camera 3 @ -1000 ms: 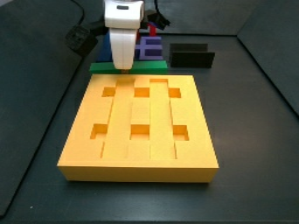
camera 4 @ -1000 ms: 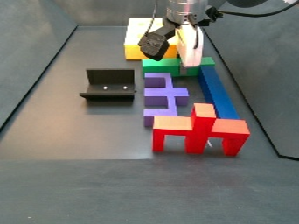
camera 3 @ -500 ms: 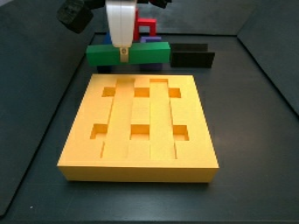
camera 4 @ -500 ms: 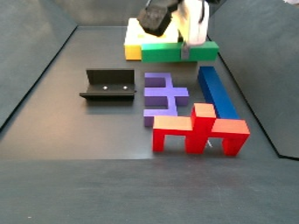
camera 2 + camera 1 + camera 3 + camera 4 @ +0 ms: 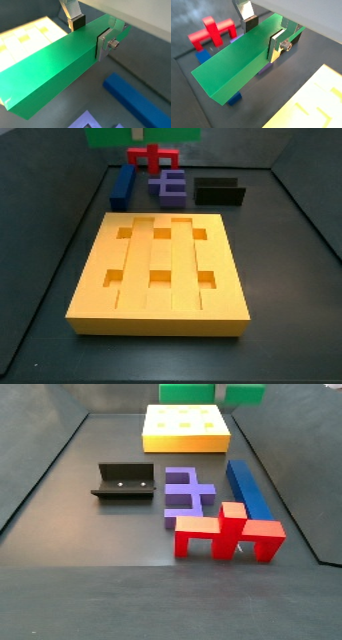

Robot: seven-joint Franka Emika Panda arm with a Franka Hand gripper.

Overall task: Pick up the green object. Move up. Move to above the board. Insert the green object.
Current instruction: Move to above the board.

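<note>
My gripper (image 5: 263, 36) is shut on the green object (image 5: 238, 60), a long green bar held across its middle between the silver fingers; both wrist views show this, with the gripper (image 5: 91, 34) on the bar (image 5: 57, 65). The bar hangs high: in both side views its long side face shows at the top edge (image 5: 144, 135) (image 5: 187, 392), and the gripper itself is out of frame there but for a fingertip on the bar. The board (image 5: 160, 293), an orange-yellow block with grooves and square holes, lies on the floor, also seen in a side view (image 5: 187, 434) and in both wrist views (image 5: 27, 35) (image 5: 318, 100).
A blue bar (image 5: 123, 186) (image 5: 247, 489) (image 5: 137, 97), a purple piece (image 5: 170, 183) (image 5: 191, 489) and a red piece (image 5: 154, 155) (image 5: 227, 532) (image 5: 212, 31) lie beyond the board. The dark fixture (image 5: 221, 191) (image 5: 127, 481) stands beside them.
The gripper has risen with the green bar in it, from the floor next to the board up past the top edge of both side views.
</note>
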